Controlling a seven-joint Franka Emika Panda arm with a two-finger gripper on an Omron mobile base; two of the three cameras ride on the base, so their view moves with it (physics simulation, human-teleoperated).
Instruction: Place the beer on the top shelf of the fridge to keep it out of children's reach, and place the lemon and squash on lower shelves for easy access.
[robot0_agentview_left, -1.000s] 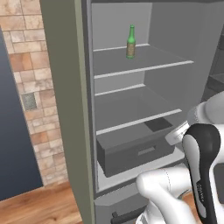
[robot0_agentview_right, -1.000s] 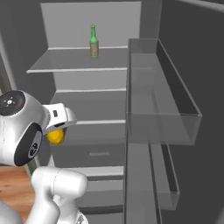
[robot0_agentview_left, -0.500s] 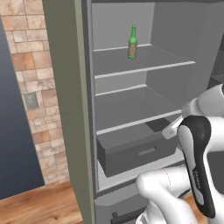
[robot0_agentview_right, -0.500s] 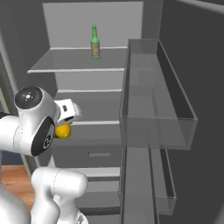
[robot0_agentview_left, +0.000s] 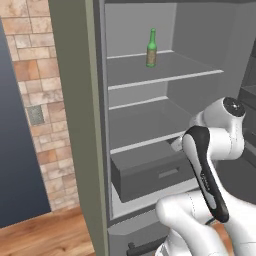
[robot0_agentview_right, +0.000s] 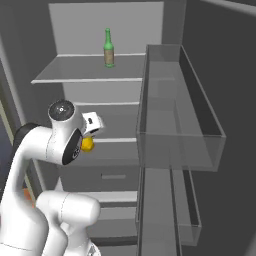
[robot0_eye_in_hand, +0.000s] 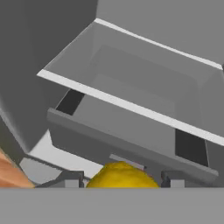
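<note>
1. The fridge (robot0_agentview_left: 75, 125) stands open. Its grey-green side wall sits at the left of the left base view, with a brick wall (robot0_agentview_left: 30, 100) behind it.
2. In the right base view, clear door bins (robot0_agentview_right: 180, 130) jut out at the right, close beside the shelves.
3. The beer (robot0_agentview_left: 151, 48) stands upright on the top shelf (robot0_agentview_left: 165, 80), toward the back and well above the arm. The right base view shows it (robot0_agentview_right: 108, 48) on the same shelf (robot0_agentview_right: 85, 80).
4. One lower shelf lies bare below it. Under that shelf a dark drawer (robot0_agentview_left: 150, 175) with a bar handle (robot0_agentview_left: 168, 173) is pulled a little way out.
5. The claw (robot0_eye_in_hand: 121, 178) is clamped on the lemon (robot0_eye_in_hand: 121, 176). The fruit's yellow top bulges between the two dark tips at the bottom of the hand view.
6. In the right base view the lemon (robot0_agentview_right: 87, 144) peeks out under the white hand, just in front of the lower shelf edge.
7. Seen from the hand, the lemon sits in front of the drawer (robot0_eye_in_hand: 131, 144) and below the pale edge of the lower shelf (robot0_eye_in_hand: 131, 107). That edge runs across the view between the claw and the shelf's surface.
8. A strip of wooden floor (robot0_agentview_left: 45, 235) shows at the lower left of the left base view.
9. I cannot pick out the squash.
</note>
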